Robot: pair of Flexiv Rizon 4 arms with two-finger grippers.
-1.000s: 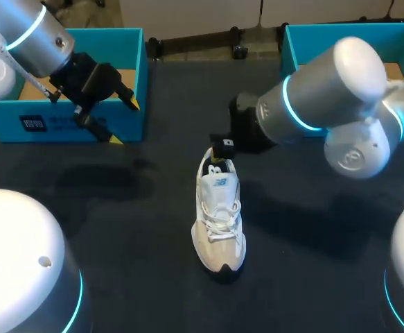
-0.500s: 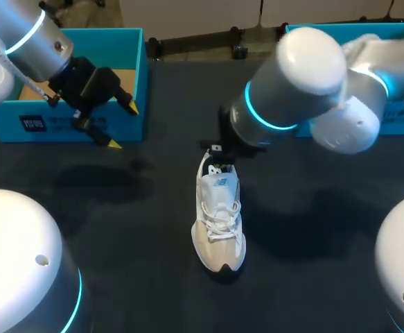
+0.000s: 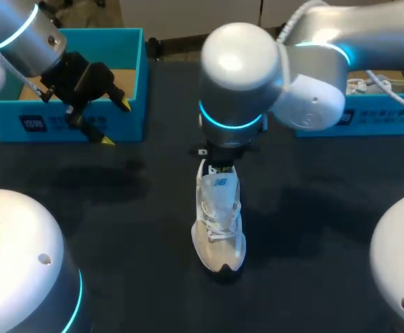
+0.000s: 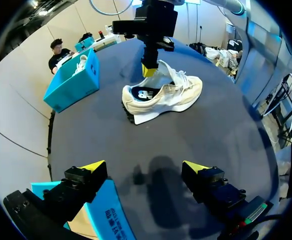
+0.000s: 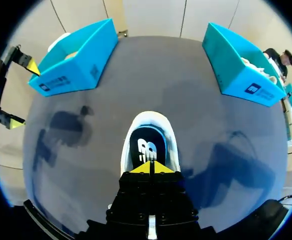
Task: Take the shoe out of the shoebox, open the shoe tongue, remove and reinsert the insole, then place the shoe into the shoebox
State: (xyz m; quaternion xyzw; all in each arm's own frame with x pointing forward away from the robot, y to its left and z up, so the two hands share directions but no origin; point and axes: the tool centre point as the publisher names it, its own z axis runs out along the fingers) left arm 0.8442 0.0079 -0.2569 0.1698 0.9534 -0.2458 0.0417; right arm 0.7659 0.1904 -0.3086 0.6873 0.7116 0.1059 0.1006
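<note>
shoe: white sneaker point(image 3: 219, 222) sitting upright on the dark table point(image 3: 118, 208), about mid-table. Toe points to the near edge, heel to the far side. It's out of both boxes.
insole: dark one with a white logo point(image 5: 147, 147), visible down in the shoe's opening from the right wrist view.
right gripper: point(image 5: 150, 168) hanging straight over the heel end of the shoe, right at the rim of the opening. The yellow tips are pressed together into one point. Can't tell if there's any bit of the shoe pinched in there; looks like nothing to me.
left gripper: point(image 3: 116, 122) way off at the far left, well apart from the shoe, just in front of the left box. Fingers spread wide, nothing between them.
left shoebox: blue point(image 3: 84, 128), far left corner of the table, brown cardboard bottom showing inside.
right shoebox: blue too point(image 3: 375, 119), far right, with another white shoe point(image 3: 389, 84) lying in it.
</note>
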